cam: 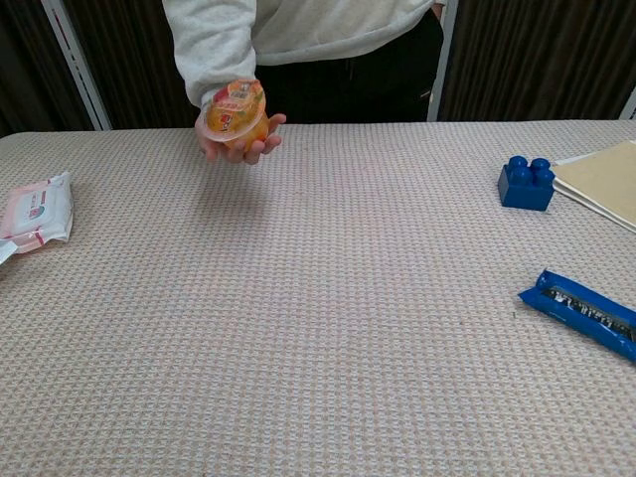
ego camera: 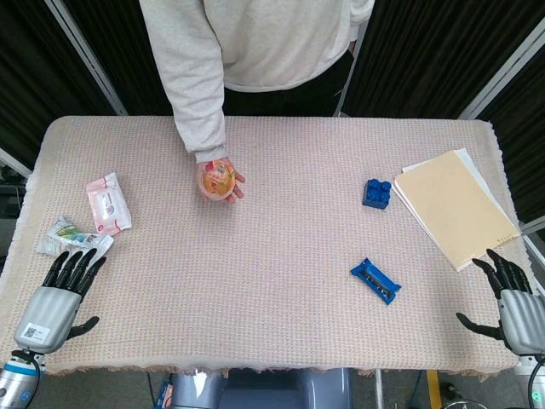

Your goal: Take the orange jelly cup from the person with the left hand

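The orange jelly cup is sitting in the person's hand, which is reaching out over the bench from the far edge, at about eleven o'clock from the bench's middle in the head view. In the chest view the cup is being held above the cloth, its printed lid tilted toward the camera, with the person's fingers cupped under it. The grey sleeve is running back from the wrist to twelve o'clock.

The left hand is hovering at the near left corner, at roughly eight o'clock — its dark fingers are spread apart and holding nothing, well apart from the cup. Just beyond those fingertips a small green-and-white packet is lying, and a pink wipes pack is lying a little farther on, at nine o'clock.

The right hand is hovering at the near right corner, at about four o'clock, with fingers apart and nothing in them. Near it, toward two o'clock, a tan folder is lying on white sheets — a blue toy brick is standing just beside the folder's left edge. A blue wrapped bar is lying at an angle at about four o'clock from the middle, between the brick and the near edge.
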Motion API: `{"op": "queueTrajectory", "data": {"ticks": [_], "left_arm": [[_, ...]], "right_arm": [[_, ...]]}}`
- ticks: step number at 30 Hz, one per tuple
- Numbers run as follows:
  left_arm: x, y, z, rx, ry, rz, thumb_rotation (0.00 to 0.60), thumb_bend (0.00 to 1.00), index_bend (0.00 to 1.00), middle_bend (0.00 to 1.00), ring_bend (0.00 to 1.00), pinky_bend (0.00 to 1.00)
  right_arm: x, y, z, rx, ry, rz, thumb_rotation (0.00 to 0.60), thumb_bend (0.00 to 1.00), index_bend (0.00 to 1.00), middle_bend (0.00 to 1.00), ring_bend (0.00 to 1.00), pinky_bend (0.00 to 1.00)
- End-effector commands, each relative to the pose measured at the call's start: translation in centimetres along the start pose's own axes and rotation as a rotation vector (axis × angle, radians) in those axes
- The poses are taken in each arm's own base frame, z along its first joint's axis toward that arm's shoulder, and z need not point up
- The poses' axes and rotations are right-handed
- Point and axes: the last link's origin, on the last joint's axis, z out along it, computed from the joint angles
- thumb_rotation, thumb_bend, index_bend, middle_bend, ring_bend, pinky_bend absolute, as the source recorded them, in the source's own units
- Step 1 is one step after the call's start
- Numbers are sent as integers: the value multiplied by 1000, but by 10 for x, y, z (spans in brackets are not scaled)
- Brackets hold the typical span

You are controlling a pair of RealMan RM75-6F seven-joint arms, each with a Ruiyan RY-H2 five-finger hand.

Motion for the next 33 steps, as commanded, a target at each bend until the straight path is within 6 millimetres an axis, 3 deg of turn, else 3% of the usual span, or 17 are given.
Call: {"op": "queueTrajectory", "data": {"ticks": [1,13,18,21,33], "left_arm": [[0,0,0,0,0,0,600,101,0,0,0,0],[8,6,11,-20,-11,-6,600,101,0,0,0,0],[27,19,43,-51,-43,52,600,102,0,0,0,0],[38,32,73,-64,-97,70,600,100,0,0,0,0],[45,84,178,-21,-236,167,600,102,0,0,0,0]], "right_arm": [[0,0,0,0,0,0,600,74,142,0,0,0],[-2,-2,1,6,-6,0,600,74,142,0,0,0],[-3,-3,2,6,-10,2,600,74,142,0,0,0],[-3,-3,2,7,-15,5,600,74,142,0,0,0],[-2,-1,3,3,-21,25,600,74,142,0,0,0]]}}
